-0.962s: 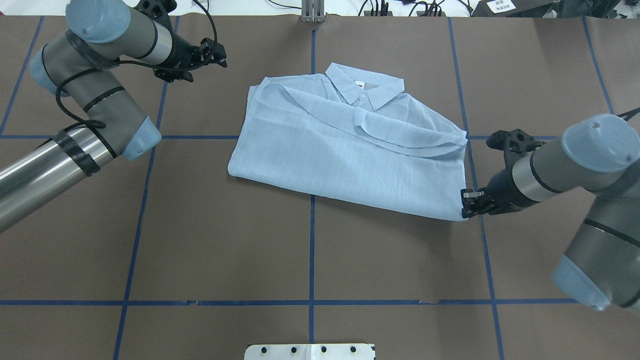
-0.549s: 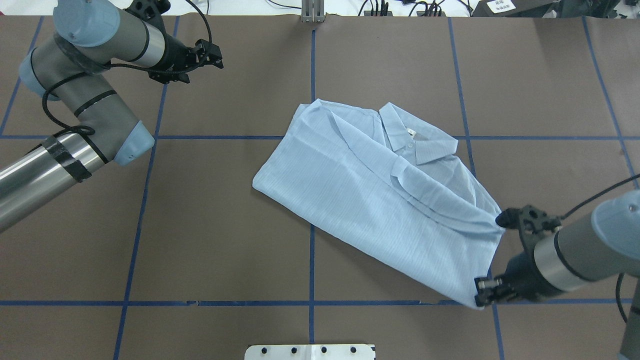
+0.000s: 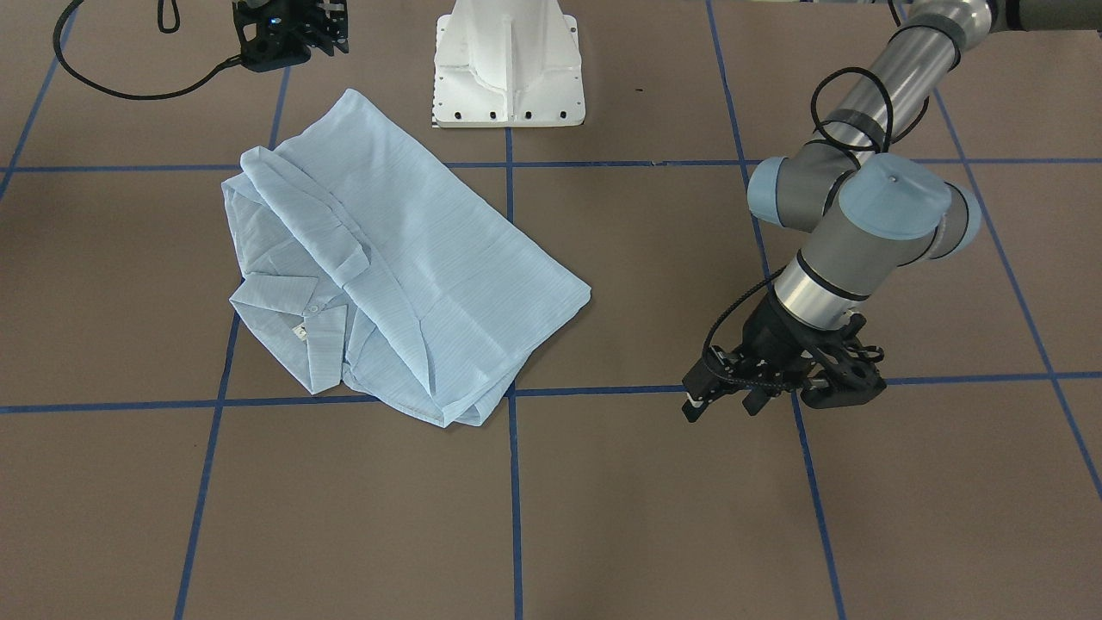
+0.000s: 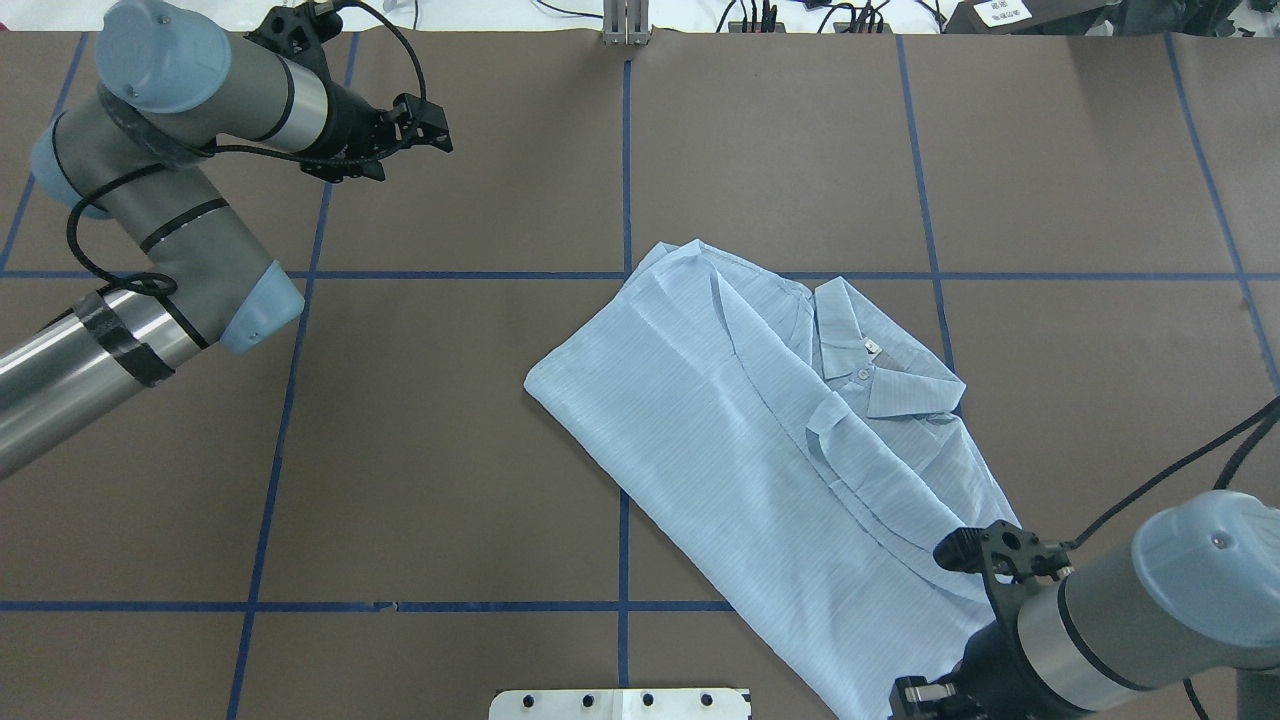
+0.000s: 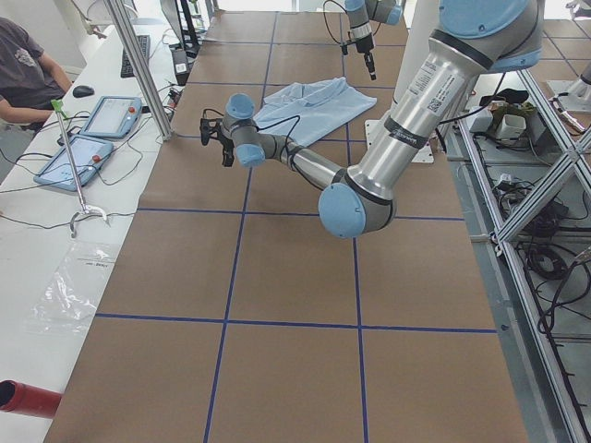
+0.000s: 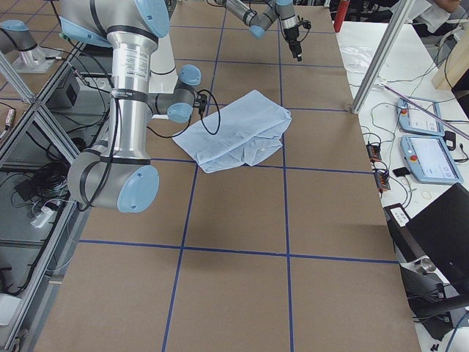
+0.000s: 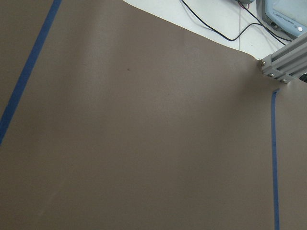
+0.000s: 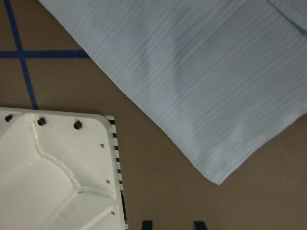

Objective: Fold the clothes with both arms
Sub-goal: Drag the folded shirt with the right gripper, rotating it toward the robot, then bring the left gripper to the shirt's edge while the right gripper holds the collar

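**Folded shirt on the table, both grippers empty**

The black fingertips [image 8: 146, 225] of the right gripper [image 8: 172, 226] stand apart with only brown table between them and grip nothing. The near hem corner of the thin light blue striped button-up shirt [image 4: 720, 450] lies just ahead of them, not touching. The left gripper [image 4: 438, 124] also has its fingers spread and holds nothing. It is over the far left part of the table, well apart from the shirt.

The shirt lies flat on the brown table covering with blue tape lines [image 4: 430, 450]. It sits on a diagonal, mostly in the robot's right half, and crosses the centre tape line. It is folded into a rough oblong with the sleeves turned in across the front. Its collar [image 4: 885, 385] lies toward the far right, showing a small white button [image 4: 862, 374] and the neck label [image 4: 871, 346]. Its near end lies beside the white pedestal base plate [image 8: 48, 182].

The silver-grey right arm [image 4: 1100, 620] comes in low from the near right corner, its wrist aimed toward the base plate. The silver-grey left arm [image 4: 190, 240] comes in from the left and bends back sharply, its gripper pointing toward the table's middle.
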`<control>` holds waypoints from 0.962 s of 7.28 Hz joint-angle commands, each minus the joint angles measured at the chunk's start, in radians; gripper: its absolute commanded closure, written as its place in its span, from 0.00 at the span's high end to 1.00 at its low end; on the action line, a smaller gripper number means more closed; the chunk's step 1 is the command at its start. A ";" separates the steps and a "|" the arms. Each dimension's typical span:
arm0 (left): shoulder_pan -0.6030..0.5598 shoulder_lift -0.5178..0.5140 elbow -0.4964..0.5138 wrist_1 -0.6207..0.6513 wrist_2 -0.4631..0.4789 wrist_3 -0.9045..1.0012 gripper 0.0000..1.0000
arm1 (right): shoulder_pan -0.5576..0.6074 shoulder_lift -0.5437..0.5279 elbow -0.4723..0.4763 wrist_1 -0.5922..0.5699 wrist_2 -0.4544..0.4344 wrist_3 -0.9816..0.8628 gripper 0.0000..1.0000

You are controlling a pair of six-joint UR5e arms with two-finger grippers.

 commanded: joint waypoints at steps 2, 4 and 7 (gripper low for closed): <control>0.138 -0.006 -0.094 0.080 0.020 -0.176 0.99 | 0.207 0.176 -0.058 -0.003 -0.079 0.007 1.00; 0.246 -0.035 -0.200 0.309 0.100 -0.224 0.98 | 0.294 0.178 -0.063 -0.003 -0.082 0.007 1.00; 0.390 -0.049 -0.185 0.385 0.218 -0.295 0.93 | 0.317 0.184 -0.094 -0.001 -0.089 0.004 1.00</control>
